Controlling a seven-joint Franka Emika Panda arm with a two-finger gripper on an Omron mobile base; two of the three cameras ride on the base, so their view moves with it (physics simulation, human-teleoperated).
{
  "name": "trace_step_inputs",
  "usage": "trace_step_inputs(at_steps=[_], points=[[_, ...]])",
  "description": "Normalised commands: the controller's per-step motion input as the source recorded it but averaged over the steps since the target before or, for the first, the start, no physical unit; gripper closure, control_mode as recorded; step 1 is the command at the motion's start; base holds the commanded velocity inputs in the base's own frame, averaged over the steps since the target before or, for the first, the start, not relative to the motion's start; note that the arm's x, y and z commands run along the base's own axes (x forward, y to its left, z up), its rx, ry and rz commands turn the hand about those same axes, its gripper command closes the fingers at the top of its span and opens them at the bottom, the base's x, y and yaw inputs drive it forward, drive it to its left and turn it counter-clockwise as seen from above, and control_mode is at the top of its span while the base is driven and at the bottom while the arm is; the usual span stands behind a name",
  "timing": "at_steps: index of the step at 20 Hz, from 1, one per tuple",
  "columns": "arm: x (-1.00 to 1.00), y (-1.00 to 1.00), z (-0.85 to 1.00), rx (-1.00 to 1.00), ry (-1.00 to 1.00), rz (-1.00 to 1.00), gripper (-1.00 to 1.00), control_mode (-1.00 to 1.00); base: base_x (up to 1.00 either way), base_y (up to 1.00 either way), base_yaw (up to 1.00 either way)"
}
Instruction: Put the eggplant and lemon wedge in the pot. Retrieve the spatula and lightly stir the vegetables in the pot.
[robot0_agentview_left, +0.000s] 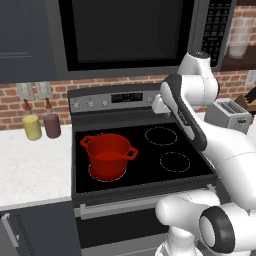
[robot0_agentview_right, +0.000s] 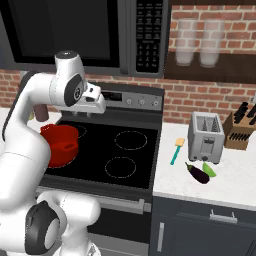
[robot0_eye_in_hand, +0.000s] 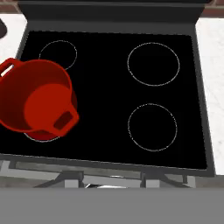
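Observation:
The red pot (robot0_agentview_left: 107, 155) stands on the stove's front left burner, and its inside (robot0_eye_in_hand: 37, 100) holds nothing. On the counter right of the stove lie the dark purple eggplant (robot0_agentview_right: 199, 173), a small yellow-green lemon wedge (robot0_agentview_right: 210, 169) touching it, and the teal-handled spatula (robot0_agentview_right: 176, 151) with its tan end pointing to the wall. My gripper (robot0_agentview_right: 84, 113) hangs high over the back of the stove, pointing down, well apart from all of these. Nothing shows in it. The spread of its fingers is too small to make out.
A silver toaster (robot0_agentview_right: 205, 136) stands just behind the eggplant, with a knife block (robot0_agentview_right: 239, 129) to its right. Two bottles (robot0_agentview_left: 40, 125) stand on the left counter by the brick wall. The microwave (robot0_agentview_left: 125, 30) hangs above the stove.

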Motion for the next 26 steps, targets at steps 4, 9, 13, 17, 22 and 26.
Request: trace_step_inputs(at_steps=[4,9,13,17,22,26], points=[[0.00,0.00,-0.10,-0.01,0.13,0.00,-1.00,-1.00,0.00,0.00,0.00],[-0.45,-0.65,-0.28,0.00,0.04,0.05,-1.00,-1.00,0.00,0.00,0.00],[-0.63,-0.84,-0.44,-0.10,0.00,0.06,-1.00,-1.00,0.00,0.00,0.00],[-0.70,-0.87,-0.53,-0.19,0.00,0.08,-1.00,-1.00,0.00,0.00,0.00],[-0.61,-0.95,-0.32,-0.17,0.00,0.03,-1.00,-1.00,0.00,0.00,0.00],[-0.16,-1.00,-0.07,-0.14,0.00,0.00,-1.00,-1.00,0.00,0.00,0.00]])
